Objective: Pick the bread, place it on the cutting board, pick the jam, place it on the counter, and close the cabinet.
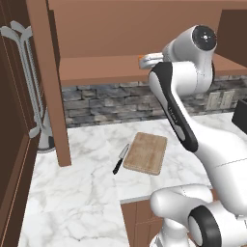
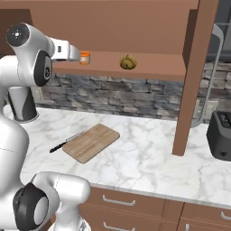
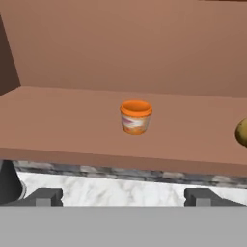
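Knife (image 2: 66,141) on the left, lying on the white counter (image 2: 144,158), just beside the cutting board (image 2: 91,142). Up in the open cabinet (image 2: 135,27): gripper (image 3: 123,197) with jaws spread wide, holding nothing, near the jam (image 3: 135,116). Further right on the same shelf, the bread (image 2: 128,62).

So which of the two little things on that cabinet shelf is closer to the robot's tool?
The jam, the squat orange jar. It stands right in front of the open tool, while the knobbly yellowish-brown bread sits farther along the shelf.
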Controlling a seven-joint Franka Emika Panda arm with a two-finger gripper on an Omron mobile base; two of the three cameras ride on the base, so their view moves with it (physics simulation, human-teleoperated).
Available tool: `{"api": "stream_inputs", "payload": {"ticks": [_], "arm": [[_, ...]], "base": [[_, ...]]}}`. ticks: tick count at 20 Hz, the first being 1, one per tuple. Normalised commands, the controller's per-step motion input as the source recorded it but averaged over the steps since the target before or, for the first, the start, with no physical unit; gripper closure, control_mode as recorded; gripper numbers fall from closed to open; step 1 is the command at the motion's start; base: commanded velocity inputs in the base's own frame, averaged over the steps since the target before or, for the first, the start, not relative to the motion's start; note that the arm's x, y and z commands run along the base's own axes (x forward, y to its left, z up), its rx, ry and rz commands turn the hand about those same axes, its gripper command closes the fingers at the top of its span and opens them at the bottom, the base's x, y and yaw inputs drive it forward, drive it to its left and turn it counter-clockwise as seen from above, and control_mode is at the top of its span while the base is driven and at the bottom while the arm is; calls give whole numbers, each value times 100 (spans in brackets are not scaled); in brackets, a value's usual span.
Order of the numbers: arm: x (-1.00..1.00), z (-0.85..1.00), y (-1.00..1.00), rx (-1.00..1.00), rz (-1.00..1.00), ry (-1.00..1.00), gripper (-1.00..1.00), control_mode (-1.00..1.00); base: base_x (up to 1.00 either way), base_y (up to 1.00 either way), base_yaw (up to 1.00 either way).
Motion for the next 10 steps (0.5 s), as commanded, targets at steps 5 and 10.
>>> {"api": "stream_inputs", "payload": {"ticks": [5,10], "arm": [[20,-2,0,0,0,0,-100,-100],[22,-2,0,0,0,0,-100,-100]], "base": [[0,0,0],[0,0,0]]}}
